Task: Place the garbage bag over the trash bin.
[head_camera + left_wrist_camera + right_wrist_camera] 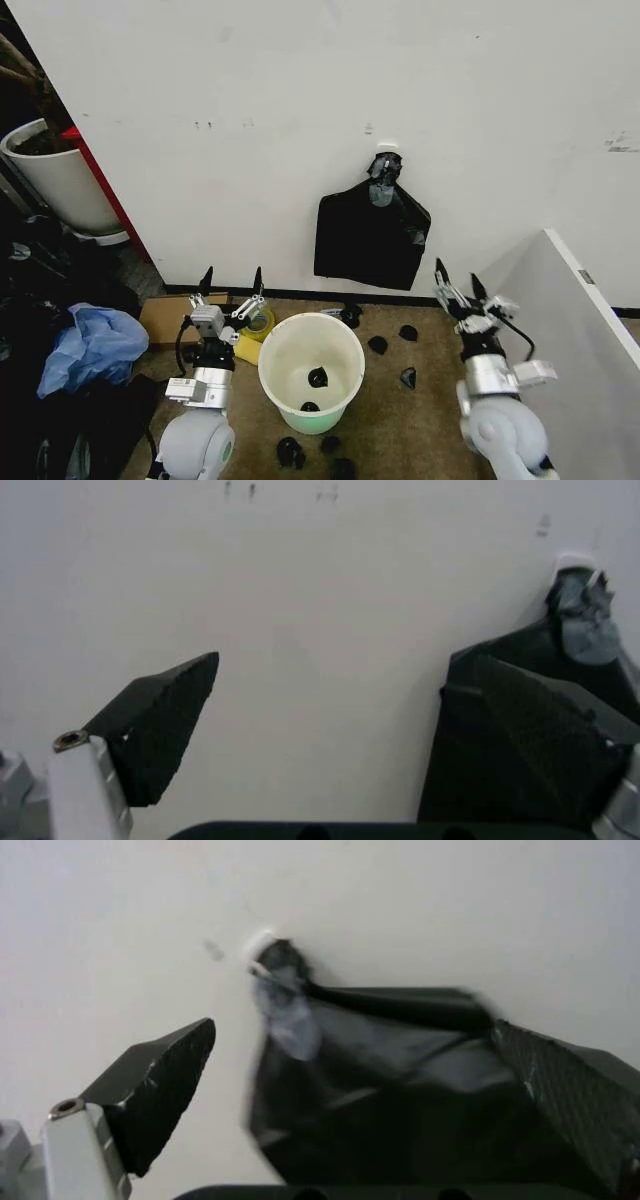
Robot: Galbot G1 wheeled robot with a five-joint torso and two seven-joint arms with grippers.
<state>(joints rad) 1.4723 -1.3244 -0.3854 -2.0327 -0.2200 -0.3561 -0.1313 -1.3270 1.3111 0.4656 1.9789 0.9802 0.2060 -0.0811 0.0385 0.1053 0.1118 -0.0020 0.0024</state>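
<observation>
The trash bin [311, 372] stood upright on the brown floor [400, 430] a little out from the white wall [300, 100], its mouth uncovered. Two small black lumps [317, 377] lay inside it, and more black lumps [377, 344] were scattered on the floor around the bin, some between it and the wall, some on its near side.

The only black bag in sight, the garbage bag [370, 238], hung flat against the wall above and beyond the bin, pinned by its gathered top to a small white hook [386, 150]; it touched neither the bin nor either hand.

The left hand [231, 284] was raised just beside the bin, on the bin's left, its fingers spread apart and empty. A roll of yellow tape [258, 322] sat on the floor between that hand and the bin. The right hand [455, 279] was raised on the bin's other side, below the hanging bag, also parted and holding nothing.
</observation>
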